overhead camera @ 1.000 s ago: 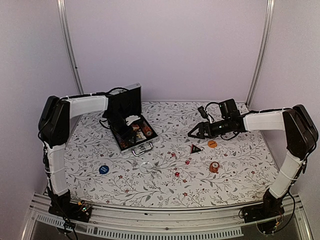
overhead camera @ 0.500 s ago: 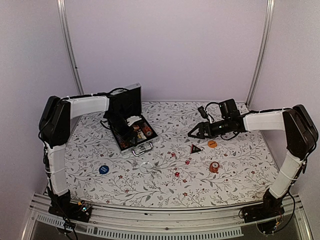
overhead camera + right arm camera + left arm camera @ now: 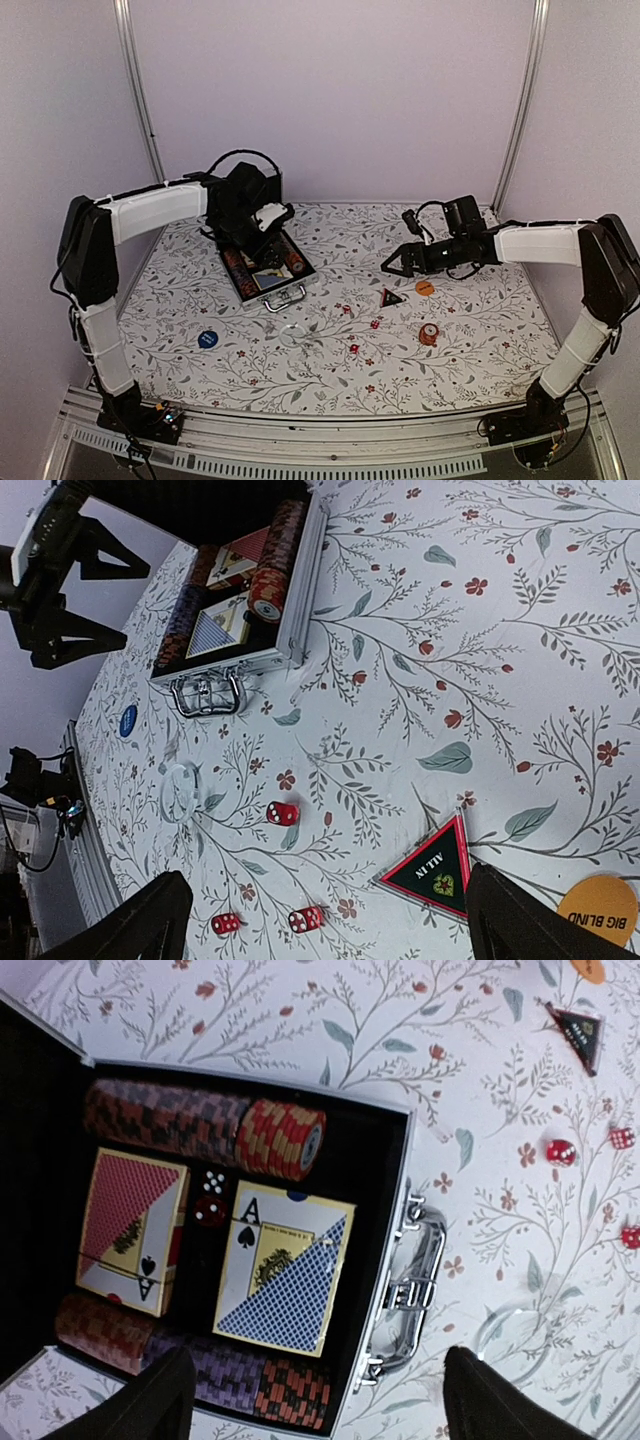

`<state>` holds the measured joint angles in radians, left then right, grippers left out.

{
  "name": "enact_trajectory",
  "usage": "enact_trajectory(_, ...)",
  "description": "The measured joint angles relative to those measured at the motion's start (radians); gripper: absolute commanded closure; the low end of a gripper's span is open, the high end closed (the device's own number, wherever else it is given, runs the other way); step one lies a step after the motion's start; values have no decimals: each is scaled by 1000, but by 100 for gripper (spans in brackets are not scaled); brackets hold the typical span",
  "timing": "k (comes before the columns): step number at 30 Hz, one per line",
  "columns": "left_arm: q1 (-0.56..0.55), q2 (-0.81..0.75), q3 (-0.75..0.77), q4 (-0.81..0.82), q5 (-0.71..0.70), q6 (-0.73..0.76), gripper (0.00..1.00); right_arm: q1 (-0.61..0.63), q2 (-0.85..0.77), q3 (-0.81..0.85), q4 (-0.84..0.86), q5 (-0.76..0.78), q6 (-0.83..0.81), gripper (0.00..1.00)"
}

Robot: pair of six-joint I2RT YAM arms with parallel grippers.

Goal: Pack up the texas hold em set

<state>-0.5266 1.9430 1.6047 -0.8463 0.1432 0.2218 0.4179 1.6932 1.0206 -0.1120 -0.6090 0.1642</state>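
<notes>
The left fingers (image 3: 165,1405) are hanging spread wide and empty above the open briefcase (image 3: 403,1200). The right fingers (image 3: 150,920) are likewise gaping, gripping nothing, over the right half of the desk (image 3: 470,360).

Farthest left, a blue round token (image 3: 207,338) is lying alone on the desk, well apart from the case, so it is running the risk of being overlooked. Inside the case, the chip rows (image 3: 190,1120) and two card decks (image 3: 285,1275) are sitting in the black lining, with a red die (image 3: 210,1211) between the decks. The left arm is crowding the upright lid, so a careless sweep is risking knocking it shut or shoving the case.

Right of the handle (image 3: 420,1275), loose red dice (image 3: 282,813) are lying scattered among printed red flowers. Being small, they are likely to squirt out of a pinch or roll away.

Further right, the triangular token (image 3: 435,870) and the orange round token (image 3: 605,912) are lying flat. Fingers closing on them are risking scraping the desk and sliding them rather than lifting them.
</notes>
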Motion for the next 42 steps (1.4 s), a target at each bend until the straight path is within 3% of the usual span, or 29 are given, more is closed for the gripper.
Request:
enact_trajectory(2,-26,-39,-11,47,-47,-14,1,0,-19,-6,-1,17,-1,1)
enact_trajectory(9,-67,-104,-122,208,-189,-89,0,1,-59,-12,-39,103,-8,1)
enact_trajectory(13,-67,-135,-187,270,-194,-144,0,1,-93,-34,-51,139,-6,1)
enact_trajectory(21,-81,-199,-202,391,29,-237,0,3,-134,-79,-61,197,9,1)
enact_trajectory(31,-154,-233,-293,558,145,-322,0,3,-203,-105,-81,259,20,1)
enact_trajectory(42,-175,-91,-256,587,378,-315,1,3,-224,-143,-85,286,23,1)
